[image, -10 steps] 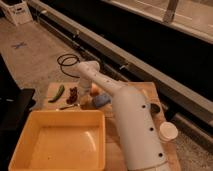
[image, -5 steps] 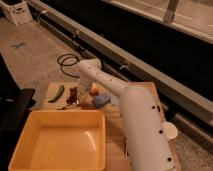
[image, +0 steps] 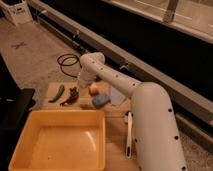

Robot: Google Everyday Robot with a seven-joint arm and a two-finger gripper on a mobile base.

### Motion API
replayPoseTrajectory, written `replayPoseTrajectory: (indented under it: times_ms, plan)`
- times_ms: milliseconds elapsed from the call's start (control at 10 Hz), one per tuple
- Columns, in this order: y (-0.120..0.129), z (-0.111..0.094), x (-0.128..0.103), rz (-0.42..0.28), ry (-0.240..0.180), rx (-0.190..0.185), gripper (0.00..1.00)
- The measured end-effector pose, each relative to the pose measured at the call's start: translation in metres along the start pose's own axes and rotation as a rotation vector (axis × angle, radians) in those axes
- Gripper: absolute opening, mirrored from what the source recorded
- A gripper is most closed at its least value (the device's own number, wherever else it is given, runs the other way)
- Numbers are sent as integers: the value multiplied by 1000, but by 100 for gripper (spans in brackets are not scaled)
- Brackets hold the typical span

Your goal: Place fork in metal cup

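Observation:
My white arm (image: 150, 120) rises from the lower right, bends at the elbow, and points down at the far side of the wooden table (image: 112, 145). The gripper (image: 81, 84) is at its end, just above the table's back edge, between a dark brownish object (image: 72, 95) and an orange object (image: 93, 90). I cannot pick out the fork. No metal cup shows; the arm covers the right part of the table.
A large yellow bin (image: 57, 142) fills the near left of the table. A green object (image: 57, 92), a blue object (image: 100, 101), a grey cloth (image: 117, 96) and a long white brush (image: 129, 132) lie on the table. A black cable (image: 67, 60) lies on the floor behind.
The arm has swung further over the right of the table and now hides the white cup that showed there. The gripper end has risen near the table's back edge.

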Motion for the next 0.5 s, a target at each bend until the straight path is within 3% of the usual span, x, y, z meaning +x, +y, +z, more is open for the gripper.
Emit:
replayPoseTrajectory:
  times_ms: [300, 500]
  plan:
    - [-5, -45, 22, 1, 30, 62, 0]
    - [0, -77, 47, 19, 74, 76, 0]
